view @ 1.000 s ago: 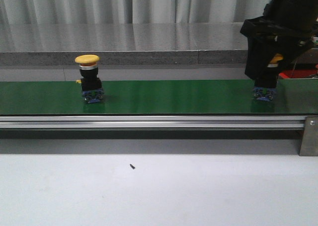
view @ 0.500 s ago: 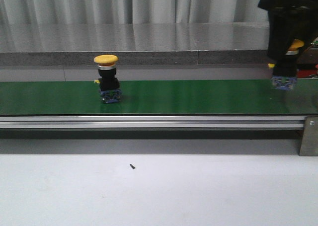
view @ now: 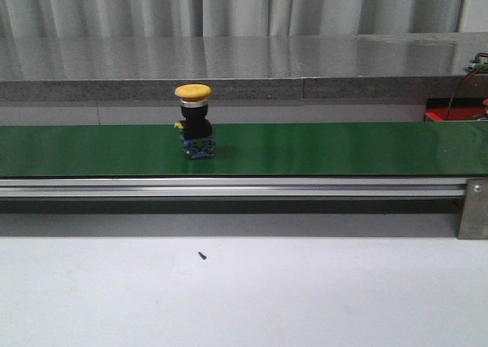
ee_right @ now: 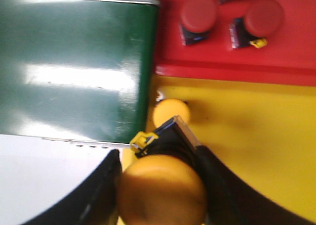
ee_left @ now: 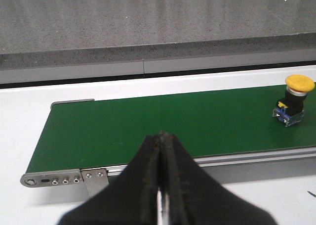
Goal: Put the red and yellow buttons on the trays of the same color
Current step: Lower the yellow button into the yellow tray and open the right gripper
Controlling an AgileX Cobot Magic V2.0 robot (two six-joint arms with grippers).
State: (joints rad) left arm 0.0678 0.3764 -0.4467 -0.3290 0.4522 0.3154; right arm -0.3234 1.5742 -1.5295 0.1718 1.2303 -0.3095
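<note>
Caught the right tool [ee_right: 160, 185] at the lower middle of the right wrist view, clamped on a yellow button [ee_right: 162, 198] by its black body, cap toward the camera. Hung right over the yellow tray [ee_right: 256, 136], so probably about to be set down on the matching colour. Spotted another yellow cap [ee_right: 170, 113] already sitting on that tray near the belt end. Saw two red buttons [ee_right: 198, 13] parked on the red tray [ee_right: 296, 52] at the upper right, so reds look sorted.

Found one more yellow button, the belt button [view: 194, 120], upright on the green conveyor belt [view: 343, 149], centre-left in the front view. Likely next in line.

Left tool [ee_left: 160, 185] pinched together on nothing at the bottom middle of its view, well apart from the belt button [ee_left: 295, 100]. Seemed parked there just waiting.
</note>
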